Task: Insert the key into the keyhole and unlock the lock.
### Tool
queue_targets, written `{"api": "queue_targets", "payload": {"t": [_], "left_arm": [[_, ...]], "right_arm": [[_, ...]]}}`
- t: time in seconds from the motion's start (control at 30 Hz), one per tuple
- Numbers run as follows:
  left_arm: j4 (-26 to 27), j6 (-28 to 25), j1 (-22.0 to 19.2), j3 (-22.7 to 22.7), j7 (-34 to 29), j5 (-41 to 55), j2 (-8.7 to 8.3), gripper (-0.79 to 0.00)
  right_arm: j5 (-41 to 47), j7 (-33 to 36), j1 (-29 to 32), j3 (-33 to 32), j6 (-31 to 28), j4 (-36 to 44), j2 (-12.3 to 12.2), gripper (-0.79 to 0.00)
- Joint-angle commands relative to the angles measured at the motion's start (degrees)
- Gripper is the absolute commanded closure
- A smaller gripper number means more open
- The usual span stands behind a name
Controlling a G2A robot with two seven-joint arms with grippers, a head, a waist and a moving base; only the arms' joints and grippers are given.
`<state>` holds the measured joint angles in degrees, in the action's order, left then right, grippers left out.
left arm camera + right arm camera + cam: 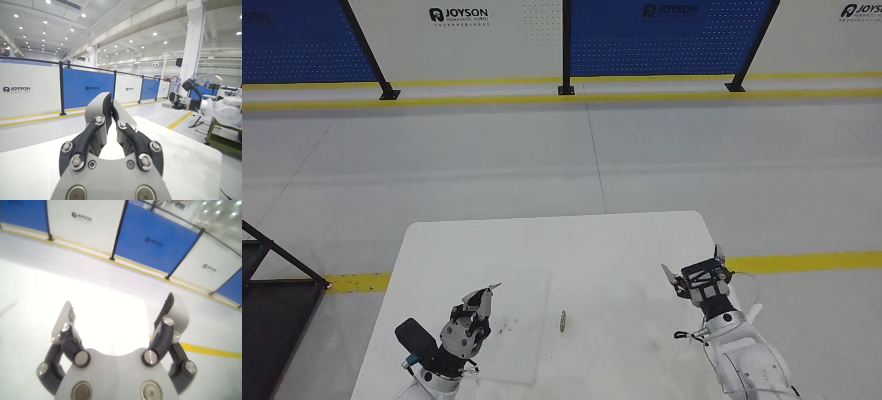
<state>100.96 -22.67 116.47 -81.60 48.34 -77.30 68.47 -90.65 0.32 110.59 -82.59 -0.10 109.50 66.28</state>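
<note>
While left tool (112, 100) sits closed, right tool (119, 302) splayed

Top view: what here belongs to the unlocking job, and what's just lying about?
Job: small metal piece, key or lock, too small to tell; left gripper; right gripper.
Lying about: dark specks on the table; black rack.

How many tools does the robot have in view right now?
2. The left tool, shut, is over the table's near left part; the right tool, open, is by its right edge.
</note>
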Motion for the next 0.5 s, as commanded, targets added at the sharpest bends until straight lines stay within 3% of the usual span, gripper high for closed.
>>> {"api": "queue_targets", "payload": {"t": [0.0,0.2,0.47], "left_arm": [[0.0,0.0,0.0,0.0,0.0,0.0,0.00,0.000],[0.0,0.1,-0.1,0.0,-0.3,0.1,0.00,0.000],[-1.7,0.5,-0.9,-0.5,-0.6,2.8,0.04,0.000]], "right_arm": [[-4.1,-0.5,2.1,3.4,-0.1,0.3,0.1,-0.785],[-12.7,-0.7,5.0,13.7,-0.2,-1.5,0.7,-0.785],[-13.5,1.0,0.2,23.8,0.7,-6.0,2.4,-0.785]]}}
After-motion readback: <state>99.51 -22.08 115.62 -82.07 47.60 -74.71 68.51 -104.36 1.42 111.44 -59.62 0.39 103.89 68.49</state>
